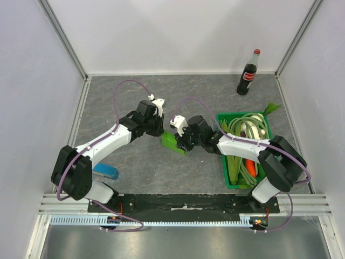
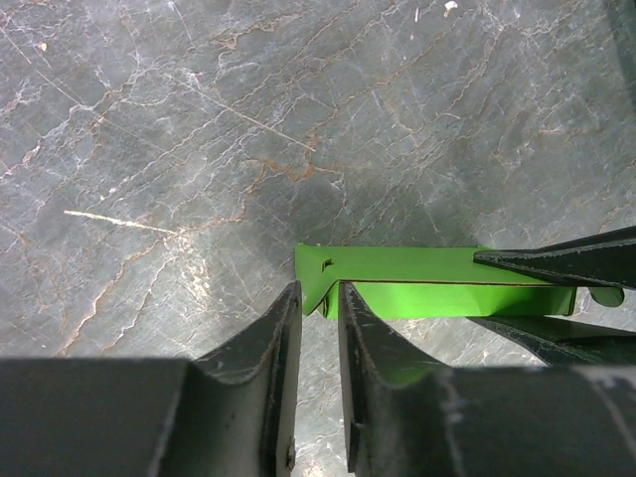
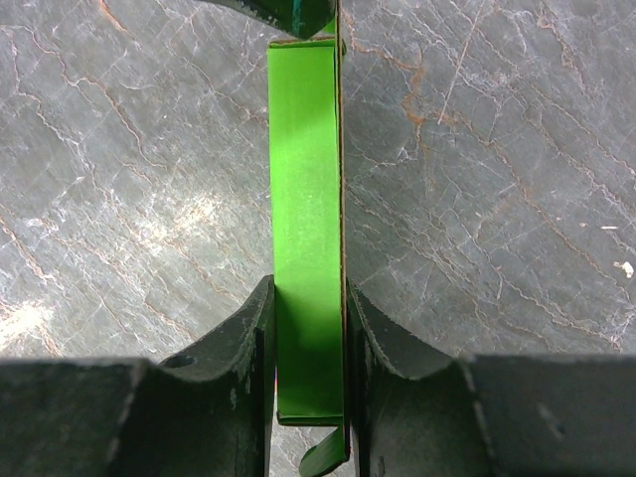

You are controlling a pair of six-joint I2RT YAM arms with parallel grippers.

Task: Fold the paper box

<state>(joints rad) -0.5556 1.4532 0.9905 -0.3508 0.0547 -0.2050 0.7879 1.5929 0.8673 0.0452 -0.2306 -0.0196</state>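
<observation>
The left hand (image 2: 318,291), its dark fingers a slit apart, sits at the notched end of the box (image 2: 427,268), a thin, matte lime card folded into a long, hollow shape over the veined grey stone worktop (image 2: 149,119). Whether it pinches the card cannot be told. The right hand (image 3: 309,288) clamps the box's other end, where a tab is cut off by the frame.

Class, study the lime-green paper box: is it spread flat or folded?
Folded, not spread: the paper box shows as a narrow shape with side walls, pinched in the right gripper. Whether folding is finished, cannot tell.
</observation>
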